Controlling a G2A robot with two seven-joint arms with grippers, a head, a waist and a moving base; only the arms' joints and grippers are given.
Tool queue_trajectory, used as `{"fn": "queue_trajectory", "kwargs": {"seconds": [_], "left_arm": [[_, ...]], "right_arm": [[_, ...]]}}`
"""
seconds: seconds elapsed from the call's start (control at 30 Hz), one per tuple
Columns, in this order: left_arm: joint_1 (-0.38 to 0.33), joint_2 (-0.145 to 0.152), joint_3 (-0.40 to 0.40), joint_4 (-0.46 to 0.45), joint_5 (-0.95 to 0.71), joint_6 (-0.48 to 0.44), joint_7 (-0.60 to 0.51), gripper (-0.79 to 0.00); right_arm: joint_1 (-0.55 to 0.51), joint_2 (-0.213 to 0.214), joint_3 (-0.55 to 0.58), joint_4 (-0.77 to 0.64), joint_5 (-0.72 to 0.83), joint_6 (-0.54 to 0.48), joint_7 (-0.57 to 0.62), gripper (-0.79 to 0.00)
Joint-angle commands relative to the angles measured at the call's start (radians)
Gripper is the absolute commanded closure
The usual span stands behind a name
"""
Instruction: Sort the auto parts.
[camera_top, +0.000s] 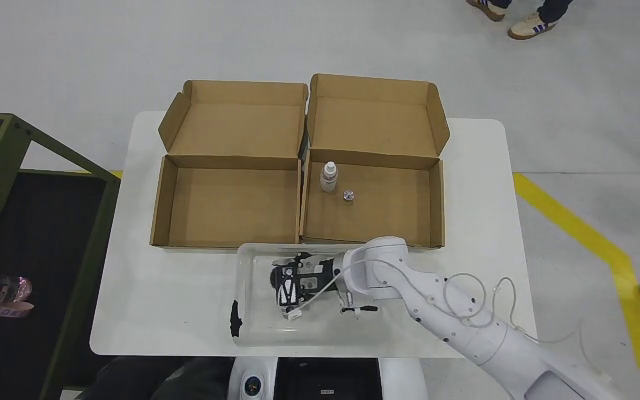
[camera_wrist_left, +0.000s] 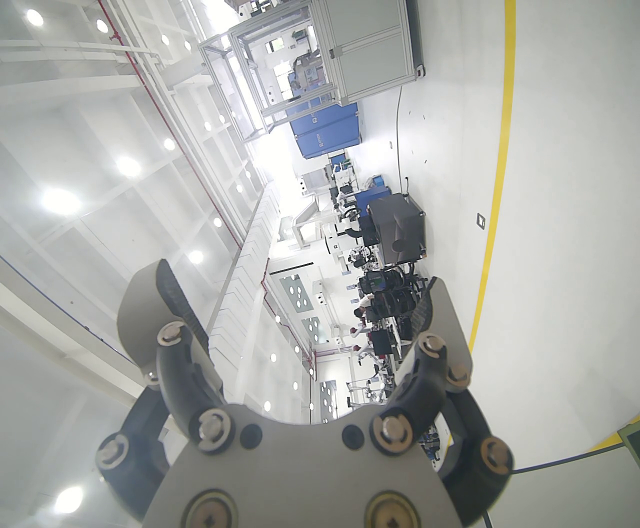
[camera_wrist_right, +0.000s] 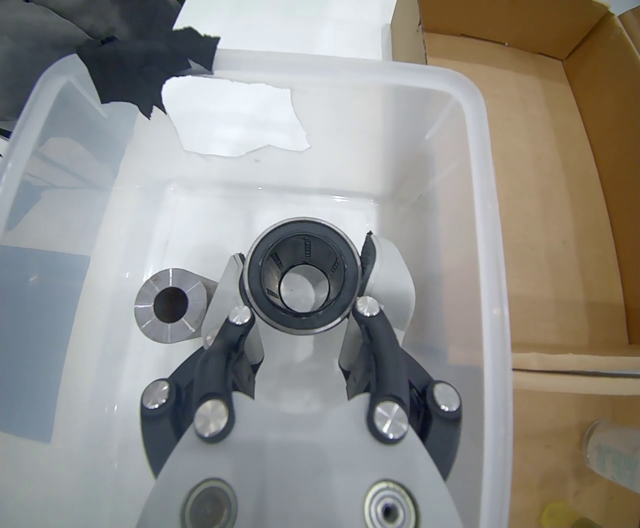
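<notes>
My right gripper (camera_wrist_right: 303, 252) is down inside the clear plastic bin (camera_wrist_right: 465, 165), shut on a short steel bearing sleeve (camera_wrist_right: 300, 322) with a black end ring, one finger on each side. Beside it in the bin lies a silver metal cylinder (camera_wrist_right: 170, 306) with a bored hole. From above, the right gripper (camera_top: 291, 285) sits in the bin (camera_top: 252, 255) at the table's front. My left gripper (camera_wrist_left: 297, 280) points sideways out across the hall, open with nothing in it.
Two open cardboard boxes stand behind the bin: the left box (camera_top: 228, 208) is bare, the right box (camera_top: 395, 212) holds a small bottle (camera_top: 329, 177) and a small metal part (camera_top: 349, 194). A torn black scrap (camera_top: 236, 320) hangs at the bin's near-left corner.
</notes>
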Motion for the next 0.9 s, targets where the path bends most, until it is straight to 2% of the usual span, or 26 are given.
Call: {"fn": "queue_trajectory", "kwargs": {"seconds": [0.0,0.33,0.87], "left_arm": [[0.0,0.0,0.0,0.0,0.0,0.0,0.0,-0.785],[0.0,0.0,0.0,0.0,0.0,0.0,0.0,-0.785],[0.0,0.0,0.0,0.0,0.0,0.0,0.0,-0.785]], "right_arm": [[0.0,-0.002,0.002,0.001,-0.002,-0.004,-0.008,0.0],[-0.018,0.0,0.03,-0.039,0.015,-0.035,-0.039,0.0],[-0.047,0.023,0.138,-0.227,0.039,-0.076,-0.043,0.0]]}}
